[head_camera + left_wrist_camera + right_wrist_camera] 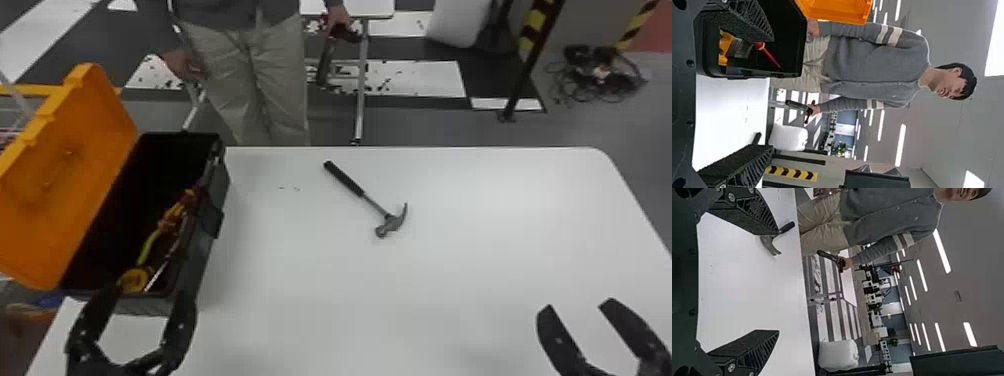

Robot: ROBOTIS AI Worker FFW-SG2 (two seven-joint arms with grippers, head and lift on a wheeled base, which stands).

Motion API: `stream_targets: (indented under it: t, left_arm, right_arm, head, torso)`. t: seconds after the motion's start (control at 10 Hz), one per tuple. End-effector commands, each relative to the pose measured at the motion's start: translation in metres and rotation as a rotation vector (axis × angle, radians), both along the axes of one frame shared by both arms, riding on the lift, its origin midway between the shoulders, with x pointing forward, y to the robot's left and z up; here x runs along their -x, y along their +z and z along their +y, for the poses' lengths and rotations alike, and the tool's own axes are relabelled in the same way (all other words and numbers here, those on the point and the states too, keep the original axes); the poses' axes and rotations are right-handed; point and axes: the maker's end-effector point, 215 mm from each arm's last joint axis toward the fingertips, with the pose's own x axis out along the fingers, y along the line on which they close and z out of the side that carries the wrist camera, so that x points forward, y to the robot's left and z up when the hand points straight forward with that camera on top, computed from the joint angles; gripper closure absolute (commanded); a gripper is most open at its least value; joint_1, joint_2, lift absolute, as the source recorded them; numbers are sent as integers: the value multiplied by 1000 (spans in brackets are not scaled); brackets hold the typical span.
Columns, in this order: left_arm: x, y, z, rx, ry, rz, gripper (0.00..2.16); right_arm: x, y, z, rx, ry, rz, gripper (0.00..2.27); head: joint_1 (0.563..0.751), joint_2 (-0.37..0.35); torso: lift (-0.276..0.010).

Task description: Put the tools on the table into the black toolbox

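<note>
Left gripper [151,291] near toolbox rim [162,295]

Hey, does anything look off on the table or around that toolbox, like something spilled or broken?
Nothing looks spilled or broken. The black toolbox stands with its orange lid open and tools inside, and the hammer lies flat on the table. Only a few small dark marks on the tabletop stand out slightly.

Toward the upper left of the head view, the toolbox lid [75,175] looks like smooth orange plastic; the box [212,210] is dark, matt plastic. At centre, the hammer head [392,225] is dull grey metal; the tabletop [450,270] looks smooth.
</note>
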Motion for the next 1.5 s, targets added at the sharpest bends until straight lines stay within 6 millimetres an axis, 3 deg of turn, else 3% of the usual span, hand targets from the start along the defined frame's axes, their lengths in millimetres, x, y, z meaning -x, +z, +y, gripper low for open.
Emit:
stream_targets:
  t: [0.0,0.4,1.4]
  left_arm:
    - [4,1,1,-5,3,-10,22]
    - [9,8,-5,-28,-6,-39,22]
    - [9,1,-16,-34,-19,-25,22]
  right_arm:
    - [0,1,-1,0,-3,-6,124]
    - [3,0,-7,4,-18,-18,124]
    - [7,-11,-13,-4,-26,-6,127]
  head:
    - [695,31]
    - [695,23]
    - [695,-22]
  torso:
    - [-75]
    - [-75]
    - [-75]
